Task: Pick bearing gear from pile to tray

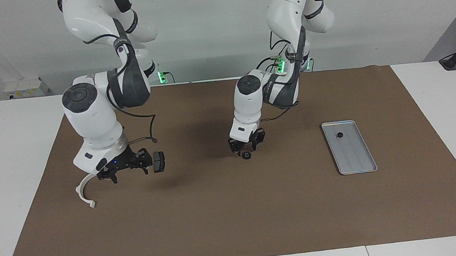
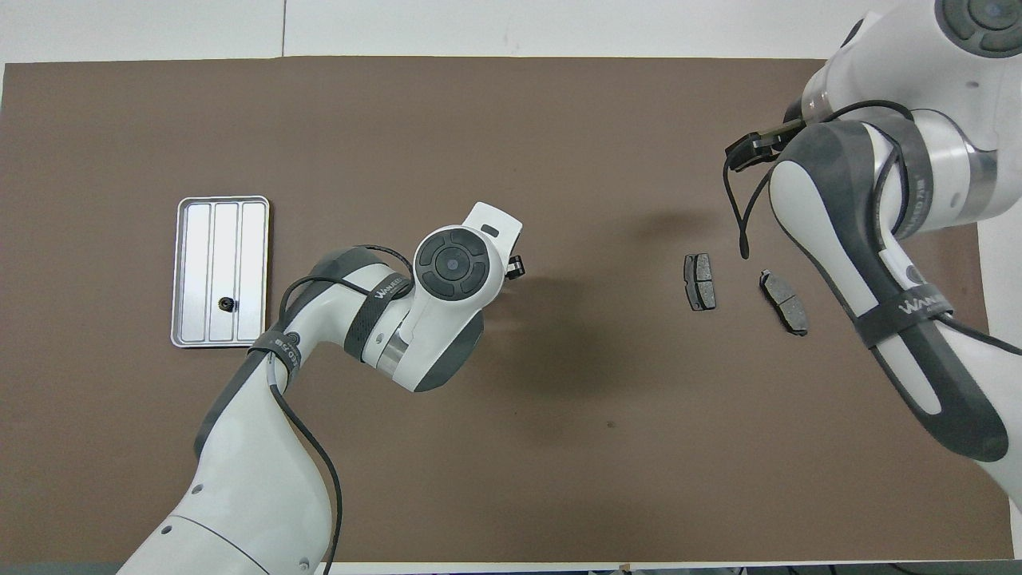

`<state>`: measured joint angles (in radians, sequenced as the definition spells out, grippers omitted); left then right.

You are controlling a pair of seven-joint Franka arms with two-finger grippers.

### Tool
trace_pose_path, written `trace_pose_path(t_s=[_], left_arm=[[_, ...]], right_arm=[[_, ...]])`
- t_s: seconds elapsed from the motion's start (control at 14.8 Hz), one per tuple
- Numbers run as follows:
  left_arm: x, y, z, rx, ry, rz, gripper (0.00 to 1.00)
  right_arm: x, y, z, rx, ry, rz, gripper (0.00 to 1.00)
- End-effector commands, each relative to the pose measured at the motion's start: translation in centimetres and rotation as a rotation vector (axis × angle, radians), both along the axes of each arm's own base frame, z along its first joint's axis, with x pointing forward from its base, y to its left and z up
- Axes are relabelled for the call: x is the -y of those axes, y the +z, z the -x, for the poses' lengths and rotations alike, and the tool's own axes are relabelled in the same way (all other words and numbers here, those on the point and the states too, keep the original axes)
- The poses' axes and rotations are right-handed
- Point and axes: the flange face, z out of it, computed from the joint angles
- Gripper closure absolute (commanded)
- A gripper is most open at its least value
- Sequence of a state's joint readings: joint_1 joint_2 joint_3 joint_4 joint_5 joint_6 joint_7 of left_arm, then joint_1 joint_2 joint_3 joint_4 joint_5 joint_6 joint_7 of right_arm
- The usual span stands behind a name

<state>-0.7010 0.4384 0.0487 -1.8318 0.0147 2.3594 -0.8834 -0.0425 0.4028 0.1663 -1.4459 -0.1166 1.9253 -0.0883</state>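
bearing gear pieces are being taken here in order outward from the tray point(image 1: 353, 162), which is being kept at the left arm's end of the brown mat point(image 1: 236, 218), probably so that the left arm's carry is being kept short. one small black round piece point(image 1: 339, 135) is already being held by the tray, in the part of it nearest the robots.

beside the tray, toward the right arm's end, a second bearing gear point(image 1: 246, 155) is being left flat on the mat, well apart from the tray. the left gripper point(image 1: 247, 147) is being held low, right over it, pointed down. its fingertips are being kept somewhat apart, one to each side of the gear, a stance that is being judged as set for a pinch. nothing is being lifted, and contact with the gear cannot be made out.

farther from the tray, the pile point(image 2: 700, 281) is being left spread out: one brake pad point(image 1: 158, 161) and, farther again, the other brake pad point(image 2: 784, 301) are both lying flat on the mat. the right gripper point(image 1: 128, 169) is being held above this stretch with its jaws spread wide and nothing between them; this arm is being judged as heading toward the white arc, kept clear of the left arm's work. farthest from the tray, the white arc point(image 1: 84, 193) is lying untouched.
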Motion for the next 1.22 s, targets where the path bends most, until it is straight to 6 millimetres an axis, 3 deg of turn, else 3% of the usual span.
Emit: trace_pose_path(t_s=[0.0, 0.47, 0.81, 1.15], left_arm=[[0.4, -0.1, -0.4, 0.017, -0.002, -0.007, 1.0], [0.4, -0.3, -0.5, 0.02, -0.001, -0.004, 1.0], [-0.4, 1.4, -2.0, 0.008, -0.004, -0.039, 1.0], [-4.6, 4.2, -5.8, -0.002, -0.011, -0.063, 1.0]], right_arm=[[0.3, 3.2, 2.3, -0.011, 0.024, 0.001, 0.0], [0.7, 12.8, 9.6, -0.093, -0.005, 0.039, 0.0], [0.2, 15.2, 12.6, -0.139, -0.17, 0.009, 0.0], [-0.3, 17.0, 14.6, -0.13, -0.218, -0.019, 0.0]])
